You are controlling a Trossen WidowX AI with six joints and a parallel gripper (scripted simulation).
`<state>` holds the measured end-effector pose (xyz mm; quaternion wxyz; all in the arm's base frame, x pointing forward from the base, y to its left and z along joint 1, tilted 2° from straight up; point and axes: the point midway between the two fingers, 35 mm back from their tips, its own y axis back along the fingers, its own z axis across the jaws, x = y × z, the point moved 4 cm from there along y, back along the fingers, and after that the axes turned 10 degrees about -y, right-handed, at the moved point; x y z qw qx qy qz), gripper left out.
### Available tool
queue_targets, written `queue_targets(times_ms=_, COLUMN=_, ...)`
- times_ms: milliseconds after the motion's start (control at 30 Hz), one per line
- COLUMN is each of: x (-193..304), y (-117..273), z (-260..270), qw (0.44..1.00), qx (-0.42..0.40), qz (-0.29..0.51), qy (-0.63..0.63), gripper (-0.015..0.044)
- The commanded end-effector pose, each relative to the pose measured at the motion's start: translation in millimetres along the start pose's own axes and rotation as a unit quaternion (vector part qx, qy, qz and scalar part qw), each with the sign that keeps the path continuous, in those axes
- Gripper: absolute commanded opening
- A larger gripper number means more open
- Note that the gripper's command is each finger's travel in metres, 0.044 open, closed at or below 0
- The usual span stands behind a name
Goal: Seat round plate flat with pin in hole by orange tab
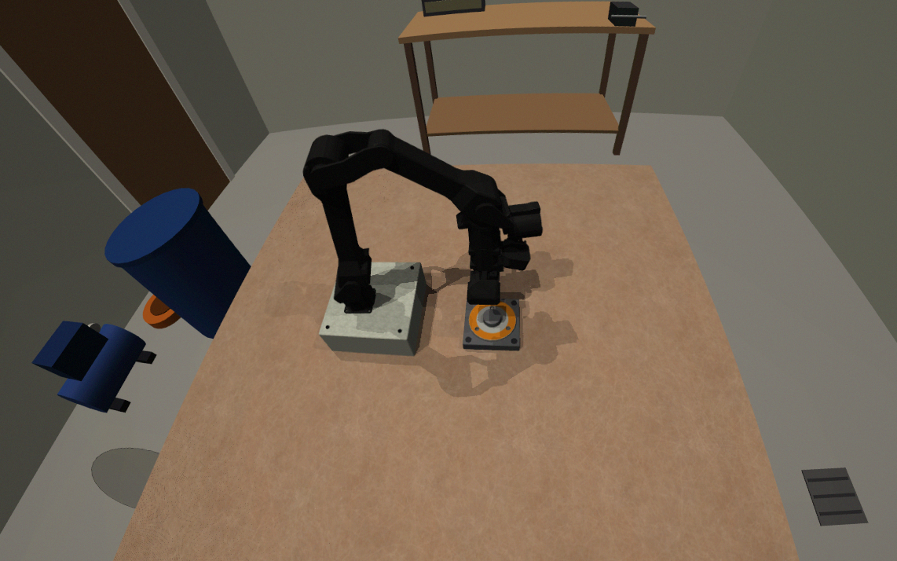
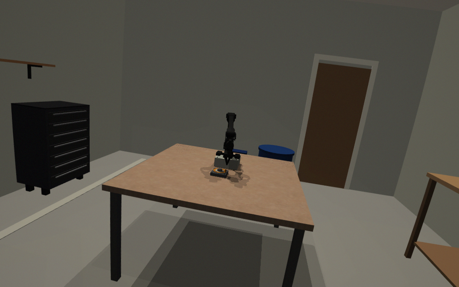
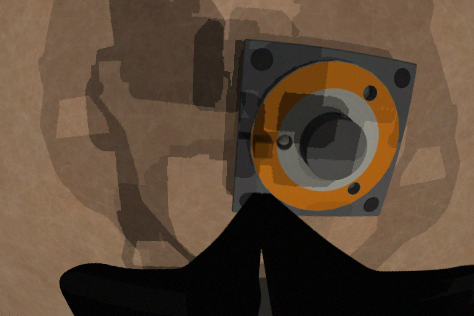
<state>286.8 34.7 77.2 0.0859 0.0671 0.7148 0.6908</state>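
The round orange plate (image 1: 492,336) (image 3: 320,200) with a grey middle lies around the post (image 1: 492,318) (image 3: 345,155) on the dark square base (image 1: 491,345) (image 2: 218,174) (image 3: 290,55). It looks about flat; its exact height is hard to judge. The orange tab (image 3: 262,147) is in shadow at the plate's left in the wrist view. Beside it, a small round pin end (image 3: 284,141) shows, seemingly inside the hole. My gripper (image 2: 227,164) (image 3: 260,202) is shut and empty. Its tips appear above the base's edge, apart from the plate in the exterior view.
The arm's pale mounting block (image 1: 371,327) (image 2: 220,162) stands close beside the base on the wooden table (image 1: 438,474) (image 2: 174,181). The black arm arches over from the block. A blue bin (image 1: 159,229) (image 2: 275,151) stands on the floor beyond the table's edge.
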Motion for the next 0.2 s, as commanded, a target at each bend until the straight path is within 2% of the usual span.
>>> queue_targets(times_ms=0, x=-0.1, y=-0.6, z=0.0, qw=1.000, qx=0.000, qz=0.000, qy=0.000, gripper=0.0000)
queue_targets(times_ms=167, x=-0.1, y=-0.6, z=0.0, qw=1.000, qx=0.000, qz=0.000, qy=0.000, gripper=0.0000)
